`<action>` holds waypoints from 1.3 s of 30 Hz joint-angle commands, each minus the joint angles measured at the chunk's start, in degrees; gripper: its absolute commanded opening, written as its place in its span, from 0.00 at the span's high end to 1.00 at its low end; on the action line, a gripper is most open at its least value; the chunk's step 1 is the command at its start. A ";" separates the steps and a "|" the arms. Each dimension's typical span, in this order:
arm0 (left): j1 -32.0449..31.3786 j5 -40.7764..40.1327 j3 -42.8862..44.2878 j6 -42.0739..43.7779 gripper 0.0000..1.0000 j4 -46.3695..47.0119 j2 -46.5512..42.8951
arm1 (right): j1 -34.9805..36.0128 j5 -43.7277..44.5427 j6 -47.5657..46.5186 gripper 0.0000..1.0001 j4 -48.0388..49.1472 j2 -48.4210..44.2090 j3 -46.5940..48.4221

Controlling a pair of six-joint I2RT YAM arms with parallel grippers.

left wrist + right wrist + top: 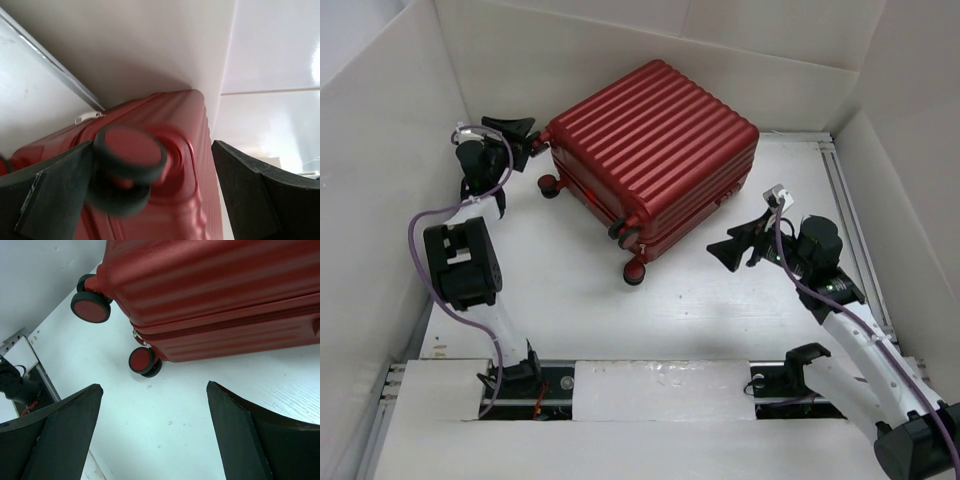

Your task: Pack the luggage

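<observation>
The luggage (655, 150), a dark-red ribbed hard-shell suitcase, lies closed on the white table with its black-and-red wheels (634, 272) toward the near left. My left gripper (530, 137) is open at the suitcase's far-left corner; in the left wrist view (152, 175) a wheel (131, 152) sits between its jaws, close to the left one. My right gripper (740, 243) is open and empty, a little off the suitcase's near-right side. In the right wrist view (155, 405) the shell (215, 295) and two wheels (141, 360) show beyond its jaws.
White walls enclose the table on the left, back and right (380, 150). A metal rail (855, 230) runs along the right edge. The arm bases (510, 385) sit at the near edge.
</observation>
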 commanded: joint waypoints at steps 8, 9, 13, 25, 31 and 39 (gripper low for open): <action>-1.07 2.90 10.11 0.17 0.01 -3.32 6.62 | 1.51 1.62 0.25 0.08 1.41 -1.53 -0.26; -1.07 2.90 10.12 0.17 0.02 -3.32 7.41 | 1.51 1.62 0.25 0.08 1.41 -1.53 0.35; -1.59 4.91 11.70 -0.35 0.24 2.72 8.73 | 1.51 2.67 0.25 0.08 1.41 -1.53 0.36; -4.05 2.99 -15.31 -11.33 1.00 31.02 -1.27 | 2.03 7.66 1.91 0.10 1.41 -2.06 -2.01; -9.94 -1.67 -36.88 -9.68 1.00 41.67 -16.21 | 2.56 14.26 3.15 0.10 0.88 2.42 -2.72; -13.37 -2.72 -54.03 -5.20 1.00 35.90 -34.84 | 2.56 9.18 -0.28 0.17 3.87 17.35 8.59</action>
